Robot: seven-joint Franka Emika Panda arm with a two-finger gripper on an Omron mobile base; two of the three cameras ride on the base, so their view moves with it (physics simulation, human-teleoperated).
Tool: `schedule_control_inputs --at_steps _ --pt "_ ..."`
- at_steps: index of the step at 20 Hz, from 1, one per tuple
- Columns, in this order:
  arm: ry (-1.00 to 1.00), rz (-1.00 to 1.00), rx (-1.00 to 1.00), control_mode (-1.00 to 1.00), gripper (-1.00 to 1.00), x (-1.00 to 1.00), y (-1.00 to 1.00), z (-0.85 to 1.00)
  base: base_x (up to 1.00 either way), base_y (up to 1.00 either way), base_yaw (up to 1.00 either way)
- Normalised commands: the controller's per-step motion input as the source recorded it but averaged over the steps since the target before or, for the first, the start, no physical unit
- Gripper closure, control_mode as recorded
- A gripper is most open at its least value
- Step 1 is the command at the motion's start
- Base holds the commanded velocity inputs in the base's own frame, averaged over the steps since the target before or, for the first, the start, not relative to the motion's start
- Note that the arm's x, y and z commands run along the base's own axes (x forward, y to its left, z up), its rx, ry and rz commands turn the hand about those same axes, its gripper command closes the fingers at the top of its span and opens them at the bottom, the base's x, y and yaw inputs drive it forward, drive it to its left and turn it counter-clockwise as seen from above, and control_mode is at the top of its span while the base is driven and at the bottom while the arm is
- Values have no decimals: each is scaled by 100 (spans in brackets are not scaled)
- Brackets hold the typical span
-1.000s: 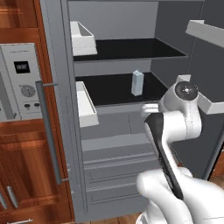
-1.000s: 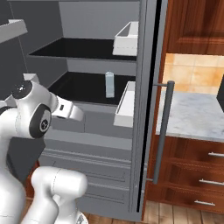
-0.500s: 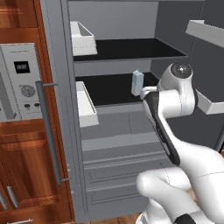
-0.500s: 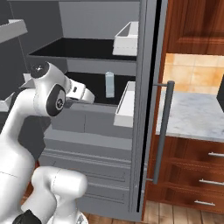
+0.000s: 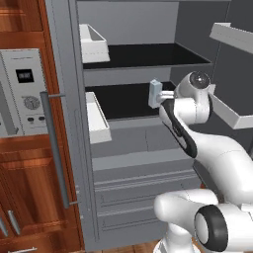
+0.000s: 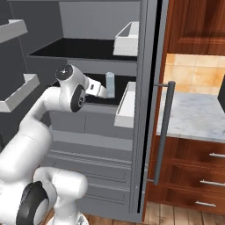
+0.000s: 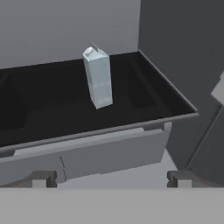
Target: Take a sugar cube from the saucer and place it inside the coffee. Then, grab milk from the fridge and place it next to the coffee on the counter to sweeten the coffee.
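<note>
Milk point(image 7: 98, 78) stands upright on the fridge's point(image 5: 69, 123) black shelf point(image 7: 52, 109); the claw point(image 7: 111, 178), fingers spread wide and empty, points at it, arm stretched forward.

You face the open fridge point(image 5: 123, 148). The milk point(image 7: 98, 78) stands upright on the lower shelf point(image 7: 52, 109), nearer its front edge than the back wall. The upper shelf point(image 5: 148, 54) lies above it, with drawers below. The gripper point(image 7: 111, 178) sits just outside the lower shelf's front edge, in front of the milk and apart from it. Right of the fridge lies the counter point(image 6: 193, 116).
</note>
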Motion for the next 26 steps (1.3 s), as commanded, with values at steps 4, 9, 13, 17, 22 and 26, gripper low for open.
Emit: schedule_control_inputs --at_steps 4,9,13,17,22,26 --pt "0 0 8 -100 -100 86 0 -12 0 0 0" --pt "-3 7 4 -100 -100 68 -10 -39 0 0 0" --pt "-5 4 0 -100 -100 71 -9 -26 0 0 0" --pt "-4 3 0 -100 -100 58 -10 -14 0 0 0" --pt "0 0 0 -100 -100 58 0 -2 0 0 0" --pt "0 0 0 -100 -100 49 0 -1 0 0 0"
